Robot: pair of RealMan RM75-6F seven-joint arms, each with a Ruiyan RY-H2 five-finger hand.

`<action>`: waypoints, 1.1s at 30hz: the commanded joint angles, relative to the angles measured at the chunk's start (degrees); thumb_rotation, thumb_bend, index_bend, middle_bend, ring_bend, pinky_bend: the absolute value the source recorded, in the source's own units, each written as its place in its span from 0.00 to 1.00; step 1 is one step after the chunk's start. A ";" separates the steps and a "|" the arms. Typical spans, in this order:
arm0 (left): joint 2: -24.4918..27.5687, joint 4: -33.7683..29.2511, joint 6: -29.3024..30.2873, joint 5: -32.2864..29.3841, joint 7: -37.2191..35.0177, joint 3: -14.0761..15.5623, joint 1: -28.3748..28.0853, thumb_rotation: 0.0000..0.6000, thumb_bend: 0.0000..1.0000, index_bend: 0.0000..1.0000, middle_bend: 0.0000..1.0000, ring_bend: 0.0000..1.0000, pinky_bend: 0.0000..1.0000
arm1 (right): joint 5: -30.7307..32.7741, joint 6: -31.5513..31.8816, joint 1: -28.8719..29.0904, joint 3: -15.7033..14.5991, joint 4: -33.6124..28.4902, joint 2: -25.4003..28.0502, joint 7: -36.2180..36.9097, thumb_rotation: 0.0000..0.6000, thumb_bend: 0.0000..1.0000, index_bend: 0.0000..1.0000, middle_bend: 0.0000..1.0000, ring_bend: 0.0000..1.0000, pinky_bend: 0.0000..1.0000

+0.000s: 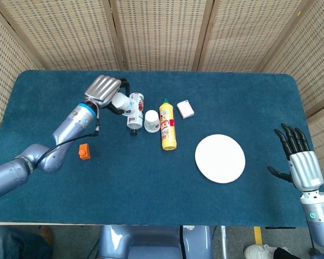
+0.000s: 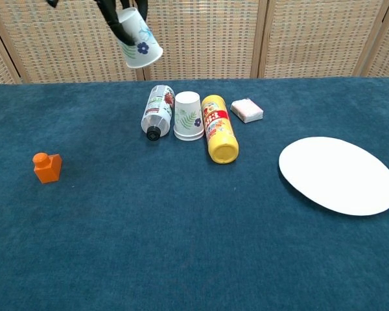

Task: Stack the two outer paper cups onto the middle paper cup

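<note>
My left hand (image 1: 104,91) holds a white paper cup (image 2: 139,40) with a blue flower print in the air, mouth tilted down to the right, above and left of the cluster at mid-table; in the head view this cup (image 1: 120,102) shows beside the hand. A second paper cup (image 2: 188,115) with a green leaf print stands upside down between a lying spray can (image 2: 157,111) and a lying yellow bottle (image 2: 219,127). My right hand (image 1: 301,159) hangs open at the table's right edge, holding nothing.
A white plate (image 1: 220,158) lies right of centre. A small orange block (image 1: 84,151) sits at the left. A small white box (image 1: 185,109) lies to the right of the yellow bottle's far end. A wicker screen stands behind the blue table (image 1: 151,189).
</note>
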 commanded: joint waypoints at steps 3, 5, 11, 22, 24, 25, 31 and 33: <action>-7.47 9.90 -5.52 -9.48 6.74 2.25 -8.56 1.00 0.10 0.52 0.37 0.42 0.51 | 0.39 -0.30 -0.23 0.57 0.31 0.06 0.51 1.00 0.00 0.03 0.00 0.00 0.00; -9.10 11.98 -6.46 -11.77 7.75 3.39 -10.09 1.00 0.10 0.52 0.37 0.42 0.51 | 0.46 -0.34 -0.32 0.80 0.33 0.15 0.78 1.00 0.00 0.03 0.00 0.00 0.00; -12.66 16.66 -8.71 -16.77 9.51 6.67 -13.19 1.00 0.10 0.52 0.37 0.42 0.51 | 0.81 -0.56 -0.61 1.39 0.38 0.41 1.60 1.00 0.00 0.03 0.00 0.00 0.00; -15.22 19.47 -8.59 -21.81 10.27 9.70 -16.19 1.00 0.10 0.52 0.37 0.42 0.51 | 0.41 -0.26 -1.14 1.97 -0.22 1.13 2.36 1.00 0.00 0.03 0.00 0.00 0.00; -15.84 19.80 -7.96 -22.11 10.19 9.80 -16.51 1.00 0.10 0.52 0.37 0.42 0.51 | 0.37 -0.24 -1.23 2.09 -0.35 1.25 2.52 1.00 0.00 0.03 0.00 0.00 0.00; -16.10 19.95 -7.70 -22.16 10.11 9.78 -16.62 1.00 0.10 0.52 0.37 0.42 0.51 | 0.38 -0.23 -1.27 2.13 -0.39 1.30 2.61 1.00 0.00 0.03 0.00 0.00 0.00; -17.65 21.71 -7.49 -22.91 10.34 10.02 -17.91 1.00 0.10 0.52 0.37 0.42 0.51 | 0.55 -0.22 -1.56 2.58 -0.52 1.62 3.19 1.00 0.00 0.03 0.00 0.00 0.00; -18.14 22.37 -7.91 -23.48 10.50 10.28 -18.35 1.00 0.10 0.52 0.37 0.42 0.50 | 0.66 -0.28 -1.62 2.73 -0.51 1.67 3.38 1.00 0.00 0.03 0.00 0.00 0.00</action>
